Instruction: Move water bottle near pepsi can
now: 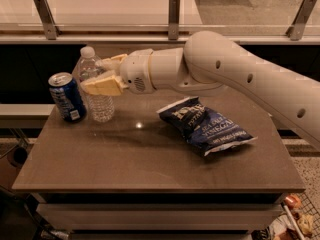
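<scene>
Cream-coloured claw (pixel 95 75) is opening round the middle of the water bottle (pixel 101 106), one finger in front, one behind, letting go of it as far as I can make out. That water bottle stands upright on the brown table (pixel 150 159), just beside the pepsi can (pixel 66 96), while a blue chip bag (pixel 207 126) lies well apart.

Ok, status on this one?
Gripper at water bottle, mid-height. Bottle upright on table, close beside pepsi can. Chip bag well clear.

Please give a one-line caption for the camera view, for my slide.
Claw opening round the upright water bottle beside the pepsi can, chip bag lying apart.
</scene>
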Available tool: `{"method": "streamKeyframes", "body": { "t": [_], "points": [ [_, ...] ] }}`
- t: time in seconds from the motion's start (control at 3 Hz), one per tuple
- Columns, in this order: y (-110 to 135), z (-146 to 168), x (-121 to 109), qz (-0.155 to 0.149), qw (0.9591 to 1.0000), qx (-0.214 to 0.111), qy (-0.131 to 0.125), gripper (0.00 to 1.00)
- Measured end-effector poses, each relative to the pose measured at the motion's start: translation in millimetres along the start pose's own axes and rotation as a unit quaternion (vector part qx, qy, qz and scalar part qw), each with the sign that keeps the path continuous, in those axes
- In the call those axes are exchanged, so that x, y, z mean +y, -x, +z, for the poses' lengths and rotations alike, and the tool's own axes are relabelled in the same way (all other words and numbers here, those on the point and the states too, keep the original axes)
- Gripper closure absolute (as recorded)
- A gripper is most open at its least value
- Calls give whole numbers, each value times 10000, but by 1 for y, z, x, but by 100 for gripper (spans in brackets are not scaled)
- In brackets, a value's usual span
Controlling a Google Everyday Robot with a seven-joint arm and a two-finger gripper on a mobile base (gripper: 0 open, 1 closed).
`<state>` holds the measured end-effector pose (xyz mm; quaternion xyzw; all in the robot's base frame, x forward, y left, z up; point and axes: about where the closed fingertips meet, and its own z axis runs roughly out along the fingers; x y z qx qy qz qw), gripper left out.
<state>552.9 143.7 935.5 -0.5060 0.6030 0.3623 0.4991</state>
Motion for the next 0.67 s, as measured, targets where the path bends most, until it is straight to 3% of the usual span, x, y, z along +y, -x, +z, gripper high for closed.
{"method": "streamKeyframes", "body": {
  "t": [0.33,0.67],
  "points": [
    [1,1,2,-11,10000,-1,16,0],
    [1,1,2,-12,10000,-1,17,0]
  ]
}}
